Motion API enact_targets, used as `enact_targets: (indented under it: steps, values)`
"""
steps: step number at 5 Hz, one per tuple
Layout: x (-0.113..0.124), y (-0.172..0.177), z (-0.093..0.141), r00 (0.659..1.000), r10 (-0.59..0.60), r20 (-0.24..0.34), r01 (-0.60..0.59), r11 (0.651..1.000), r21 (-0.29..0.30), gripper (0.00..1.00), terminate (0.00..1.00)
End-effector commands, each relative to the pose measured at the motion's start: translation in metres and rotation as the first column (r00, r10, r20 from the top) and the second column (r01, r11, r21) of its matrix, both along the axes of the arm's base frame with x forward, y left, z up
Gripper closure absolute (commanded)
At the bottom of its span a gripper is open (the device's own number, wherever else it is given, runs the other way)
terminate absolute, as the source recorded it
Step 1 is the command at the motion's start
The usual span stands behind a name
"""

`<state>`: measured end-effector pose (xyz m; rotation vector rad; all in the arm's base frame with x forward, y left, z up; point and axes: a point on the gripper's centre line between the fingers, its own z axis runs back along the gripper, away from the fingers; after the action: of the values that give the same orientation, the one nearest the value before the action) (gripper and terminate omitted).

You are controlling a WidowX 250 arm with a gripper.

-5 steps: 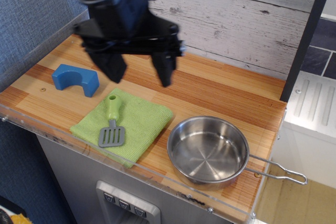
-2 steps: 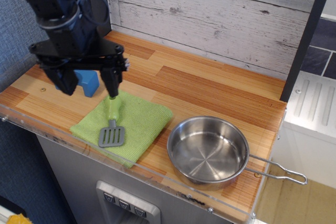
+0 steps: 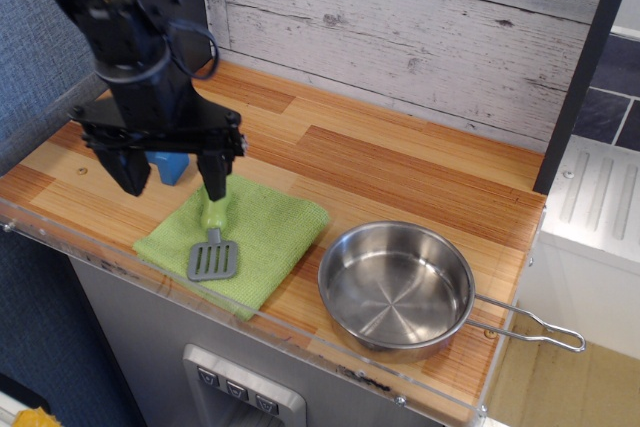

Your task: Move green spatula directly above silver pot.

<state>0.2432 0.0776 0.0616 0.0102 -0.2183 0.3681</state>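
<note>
The green spatula lies on a green square cloth near the counter's front left, handle pointing back, grey slotted blade toward the front edge. The silver pot stands to its right at the front, wire handle pointing right. My gripper is open, fingers pointing down. Its right finger is over the top of the spatula's handle, and its left finger is off to the left of the cloth. It holds nothing.
A blue arch-shaped block sits behind the gripper at the left, mostly hidden by it. A white plank wall runs along the back. A clear acrylic lip edges the counter's front. A dark post stands at the right.
The gripper has swung from the back middle to the left and come down over the spatula's handle. In the last half second it dropped a little lower. Spatula and pot have not moved.
</note>
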Motion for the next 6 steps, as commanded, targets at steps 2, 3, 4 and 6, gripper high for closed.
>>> enact_targets:
  steps: [2, 3, 4, 6]
  values:
    - [0.02, -0.002, -0.017, 0.998, 0.053, 0.024, -0.053, 0.999, 0.002, 0.0, 0.0]
    - [0.02, -0.001, -0.021, 0.996, 0.082, 0.028, -0.082, 0.997, -0.006, 0.0, 0.0]
    - [0.024, -0.002, -0.027, 0.996, 0.087, 0.019, -0.087, 0.996, -0.001, 1.0, 0.0]
    - [0.021, -0.004, -0.035, 0.994, 0.105, -0.005, -0.105, 0.994, -0.005, 1.0, 0.0]
